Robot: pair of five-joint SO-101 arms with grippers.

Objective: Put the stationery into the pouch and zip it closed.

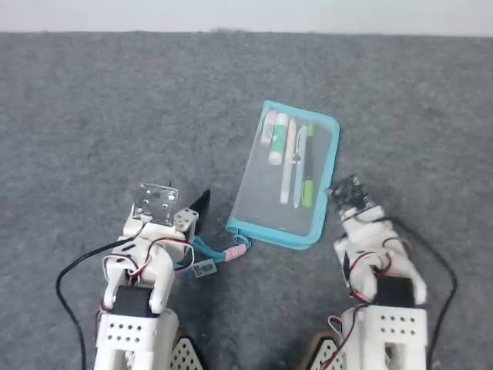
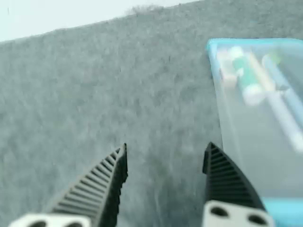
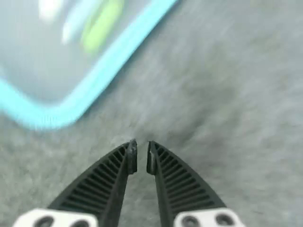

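Pouch [image 1: 266, 206]: clear body, turquoise edge. Stationery [image 1: 278, 139] inside pouch: white, lime green. Strap [image 1: 219, 255] at pouch corner: turquoise, pink bead. Carpet [image 1: 92, 116] under pouch: grey, speckled. Left gripper [image 2: 165, 163], right gripper [image 3: 141, 153]: black, ribbed.

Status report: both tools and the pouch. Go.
Left tool open, empty, beside pouch. Right tool shut, empty, near pouch corner. Stationery inside pouch; pull cord trails from its corner.
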